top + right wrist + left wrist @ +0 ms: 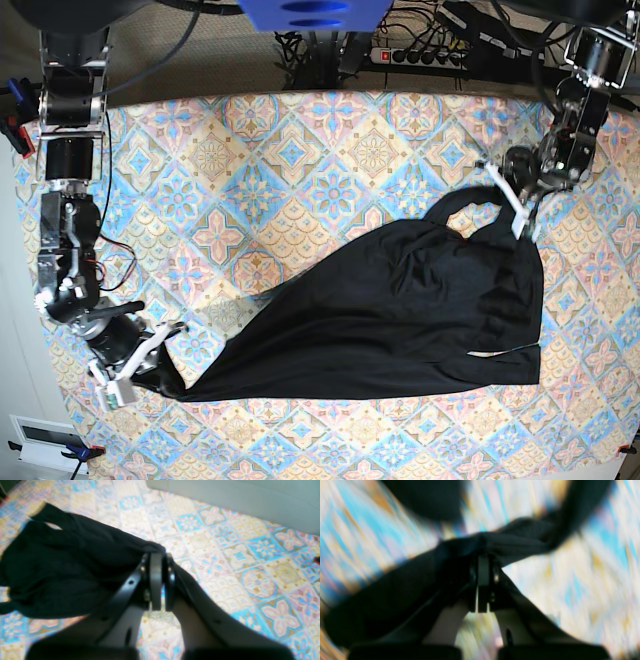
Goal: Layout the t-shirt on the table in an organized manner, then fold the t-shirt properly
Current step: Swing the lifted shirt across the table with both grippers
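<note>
The black t-shirt (400, 310) lies stretched in a slant across the patterned table (300, 160), from the front left to the right side. My right gripper (165, 372), at the base view's lower left, is shut on the shirt's pointed corner; its wrist view shows the jaws (158, 553) pinching bunched black fabric (62, 567). My left gripper (522, 222), at the upper right, is shut on the shirt's upper edge beside a looped opening. In the blurred left wrist view, black cloth (510, 542) drapes over that gripper (483, 555).
A power strip (430, 55) and cables run along the table's far edge, beside a blue object (315, 12). A grey panel (237, 500) borders the table beyond my right gripper. Bare patterned cloth shows at the back and along the front edge.
</note>
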Controlling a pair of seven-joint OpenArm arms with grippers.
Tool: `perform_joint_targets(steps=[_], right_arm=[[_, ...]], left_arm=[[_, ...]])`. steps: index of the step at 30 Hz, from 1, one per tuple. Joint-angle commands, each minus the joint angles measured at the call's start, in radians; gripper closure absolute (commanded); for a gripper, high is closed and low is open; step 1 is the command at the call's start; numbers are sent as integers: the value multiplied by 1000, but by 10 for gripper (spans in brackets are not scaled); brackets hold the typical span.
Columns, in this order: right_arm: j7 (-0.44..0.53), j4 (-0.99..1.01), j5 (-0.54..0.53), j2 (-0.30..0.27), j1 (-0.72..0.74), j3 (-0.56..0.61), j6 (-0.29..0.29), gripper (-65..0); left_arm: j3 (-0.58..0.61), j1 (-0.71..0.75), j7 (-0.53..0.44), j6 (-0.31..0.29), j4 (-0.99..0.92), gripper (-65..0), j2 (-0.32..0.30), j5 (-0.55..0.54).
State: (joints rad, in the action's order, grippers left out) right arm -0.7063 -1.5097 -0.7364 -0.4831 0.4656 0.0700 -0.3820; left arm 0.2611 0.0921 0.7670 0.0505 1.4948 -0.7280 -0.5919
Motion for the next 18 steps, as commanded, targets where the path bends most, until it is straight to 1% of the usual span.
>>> perform_joint_targets(steps=[1, 3, 6, 8, 11, 12, 13, 15, 17, 18], right_arm=[[37, -22, -27, -18, 22, -25, 2, 0], [35, -50, -53, -22, -8, -48, 2, 0], [35, -81, -78, -62, -54, -85, 2, 0], [35, -91, -84, -64, -67, -94, 2, 0], [35, -113, -87, -64, -69, -91, 2, 0], [29, -144, -88, -64, -89, -94, 2, 0], [12, -185, -96, -73, -120, -103, 1, 0], [-5, -249, -111, -124, -202, -180, 1, 0], [-5, -265, -144, -134, -275, -249, 1, 0], [-5, -265, -156, -134, -291, -264, 1, 0]], left_arm=[[39, -35, -8, 61, -81, 0, 3, 95], [86, -108, -47, 61, -148, 0, 34, 115], [94, -217, -68, 61, -267, 0, 81, 145], [97, -309, -90, 61, -357, 0, 129, 172], [97, -447, -136, 61, -504, 0, 213, 244], [97, -473, -140, 61, -520, 0, 230, 269], [97, -490, -137, 61, -521, 0, 236, 287], [88, -506, -134, 62, -524, 0, 239, 312], [94, -556, -154, 62, -549, 0, 244, 318], [97, -584, -174, 62, -573, 0, 261, 315]])
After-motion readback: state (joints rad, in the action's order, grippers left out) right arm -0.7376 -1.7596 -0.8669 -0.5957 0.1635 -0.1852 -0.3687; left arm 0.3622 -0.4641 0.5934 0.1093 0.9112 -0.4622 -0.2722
